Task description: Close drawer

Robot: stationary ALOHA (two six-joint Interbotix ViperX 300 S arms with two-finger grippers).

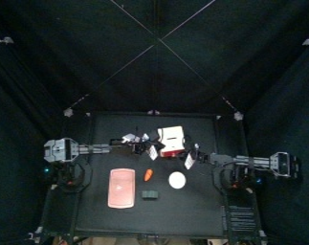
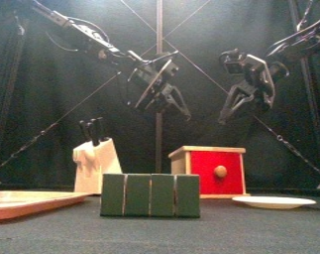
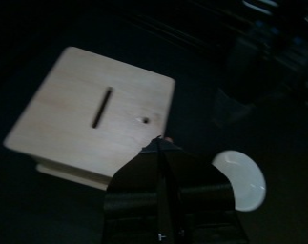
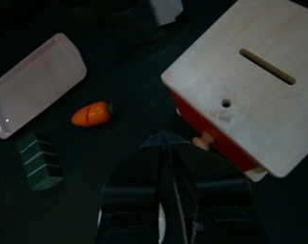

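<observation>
The pale tan cabinet [image 1: 175,135] stands at the table's back middle. Its red drawer [image 1: 179,153] sticks out a little toward the front. In the front view the drawer's red face [image 2: 209,169] carries a round knob [image 2: 219,172]. My left gripper [image 2: 163,96] hangs shut and empty above and to the left of the cabinet; the left wrist view shows its jaws [image 3: 160,145] over the cabinet's slotted top [image 3: 99,114]. My right gripper [image 2: 242,94] hangs shut and empty above the cabinet's right; its jaws [image 4: 163,143] are above the drawer's front [image 4: 195,121].
A dark green block [image 2: 151,194] stands at the front middle. A flat pink tray [image 2: 30,203] lies front left and a white round dish [image 2: 273,202] front right. A pale knife block [image 2: 96,165] stands left of the cabinet. A small orange thing [image 4: 92,114] lies between tray and drawer.
</observation>
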